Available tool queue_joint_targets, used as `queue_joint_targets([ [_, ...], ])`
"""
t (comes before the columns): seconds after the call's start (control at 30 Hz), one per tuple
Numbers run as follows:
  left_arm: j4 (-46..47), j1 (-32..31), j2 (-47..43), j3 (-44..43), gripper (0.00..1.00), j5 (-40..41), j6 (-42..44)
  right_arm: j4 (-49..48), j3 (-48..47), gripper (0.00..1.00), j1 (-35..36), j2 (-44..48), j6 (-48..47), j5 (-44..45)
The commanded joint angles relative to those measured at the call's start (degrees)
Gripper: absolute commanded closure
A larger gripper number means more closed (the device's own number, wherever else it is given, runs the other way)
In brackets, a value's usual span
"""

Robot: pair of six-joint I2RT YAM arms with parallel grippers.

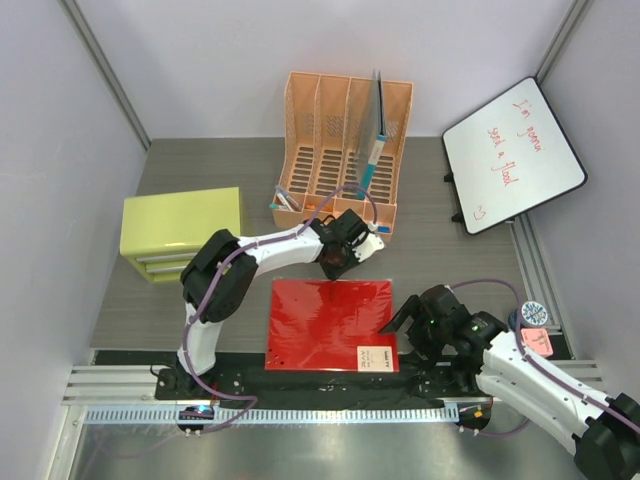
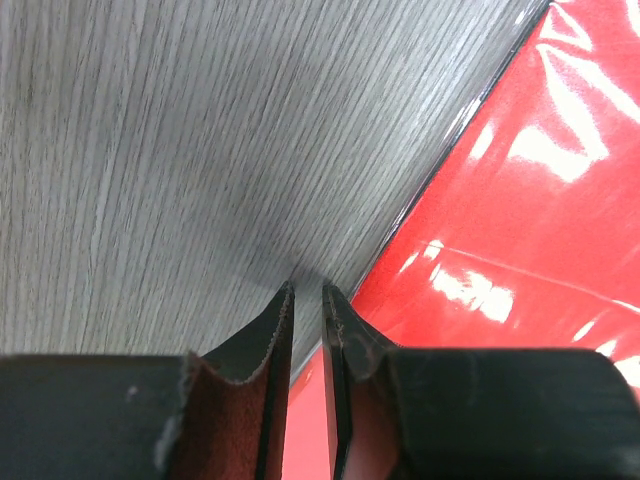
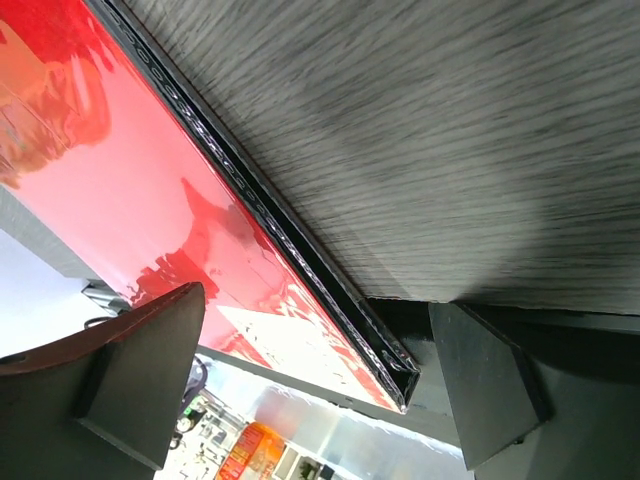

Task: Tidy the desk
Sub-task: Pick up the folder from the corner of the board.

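Pale walls are set round the desk (image 1: 150, 320), whose dark grey wood-grain top fills the middle of the overhead view, from the back wall to the metal rail (image 1: 300, 412) at the near edge. An orange mesh rack (image 1: 310, 130) is placed at the back centre, and a grey binder (image 1: 378, 110) is stood upright in its second slot from the right. A lime-green cabinet (image 1: 182, 225) is set at the left. A whiteboard (image 1: 515, 160) with red writing is laid tilted at the back right. A pink pad (image 1: 537, 340) is seen at the desk's right edge, beside the right arm.

A red folder (image 1: 325, 315) is laid flat on the desk at the near centre, with a white label (image 1: 377, 358) at its near right corner.

The left gripper (image 1: 334, 266) is held over the folder's far edge. In the left wrist view its jaws are seen drawn almost together, with only a thin slit between the fingertips and nothing seen clamped in it. One finger is placed over bare desk (image 2: 150, 150) and the other over the red folder (image 2: 520, 250).

The right gripper (image 1: 408, 332) is held at the folder's near right corner. Its jaws are spread wide and nothing is gripped. In the right wrist view the corner of the red folder (image 3: 130, 180) is seen between the two fingers, with bare desk (image 3: 450, 150) beyond it.
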State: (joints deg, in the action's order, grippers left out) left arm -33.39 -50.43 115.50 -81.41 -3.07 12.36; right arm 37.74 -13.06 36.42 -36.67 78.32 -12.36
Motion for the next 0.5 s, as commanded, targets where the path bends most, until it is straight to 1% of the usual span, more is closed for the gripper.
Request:
queue_joint_targets([
  [0.0, -2.03, -0.63, 1.04, 2.83, 0.82, -1.68, -0.85, -17.59, 5.94, 0.04, 0.14, -0.60, -0.54, -2.67],
  [0.03, -2.03, -0.63, 0.87, 2.83, 0.82, -1.59, -0.76, -18.39, 6.29, 0.07, 0.05, -0.51, -0.45, -3.45],
  [0.07, -2.03, -0.63, 0.69, 2.57, 0.82, -1.59, -0.76, -19.10, 7.16, 0.22, -0.04, -0.43, -0.02, -3.81],
  [0.17, -2.21, -0.63, 0.69, 2.31, 0.82, -0.97, -0.41, -23.05, 9.27, 0.48, -0.21, -0.60, 0.86, -5.65],
  [0.2, -2.21, -0.72, 0.78, 2.22, 0.82, -0.97, -0.49, -27.23, 10.15, 0.49, -0.30, -0.69, 1.30, -6.44],
  [0.23, -2.30, -0.63, 0.60, 2.30, 0.82, -0.97, -0.41, -29.45, 12.07, 0.49, -0.39, -0.78, 2.00, -7.14],
  [0.3, -2.30, -0.63, 0.51, 2.30, 0.82, -1.06, -0.49, -35.85, 12.97, 0.47, -0.48, -1.83, 3.32, -9.34],
  [0.33, -2.30, -0.72, 0.43, 2.39, 0.82, -0.97, -0.49, -37.28, 15.67, 0.45, -0.56, -2.27, 3.59, -9.87],
  [0.37, -2.21, -0.63, 0.42, 2.48, 0.82, -0.89, -0.41, -39.73, 16.31, 0.43, -0.65, -3.75, 3.68, -11.09],
  [0.4, -2.30, -0.63, 0.34, 2.48, 0.82, -0.80, -0.32, -42.19, 16.66, 0.44, -0.74, -4.46, 3.94, -11.45],
  [0.47, -2.12, -0.72, 0.34, 2.66, 0.82, -0.71, -0.32, -43.35, 16.14, 0.44, -0.83, -6.91, 3.24, -11.72],
])
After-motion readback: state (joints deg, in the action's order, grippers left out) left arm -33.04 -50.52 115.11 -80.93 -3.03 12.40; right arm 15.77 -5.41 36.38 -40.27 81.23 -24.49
